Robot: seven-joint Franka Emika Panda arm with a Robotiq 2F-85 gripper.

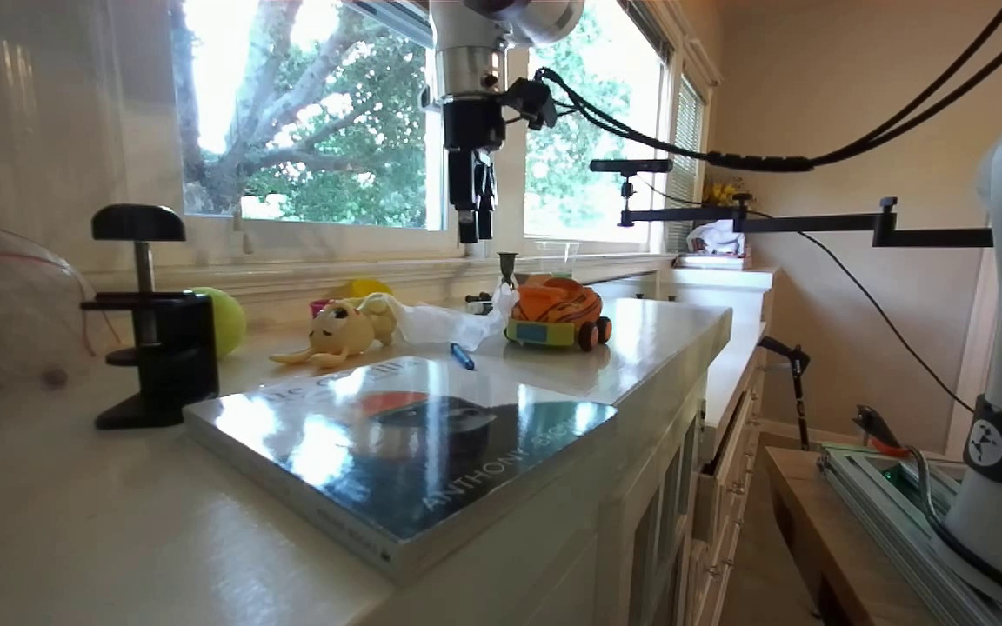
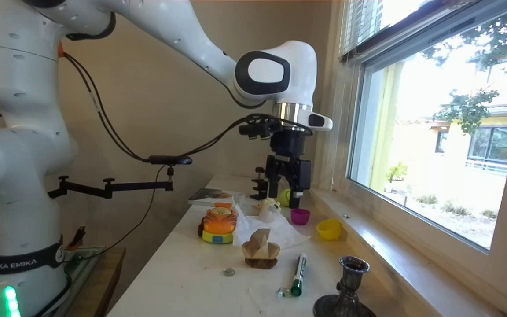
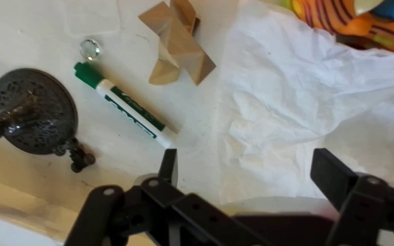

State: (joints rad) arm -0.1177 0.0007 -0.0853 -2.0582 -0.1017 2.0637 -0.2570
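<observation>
A white countertop (image 2: 183,281) is running below a window (image 2: 438,132). Low in the wrist view, the gripper (image 3: 246,167) is hovering empty, its jaws standing wide apart. Crumpled white paper (image 3: 286,119) is lying right of centre; a marker (image 3: 128,107) is resting left of centre. In an exterior view, a pink cup (image 2: 299,216) and a yellow cup (image 2: 329,230) are sitting right of centre. Good lowering is probably requiring a slow, straight path, clear of both cups.

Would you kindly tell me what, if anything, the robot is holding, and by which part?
Nothing is held: the jaws stand open, with nothing between them, raised clear of the counter and the things on it.
</observation>
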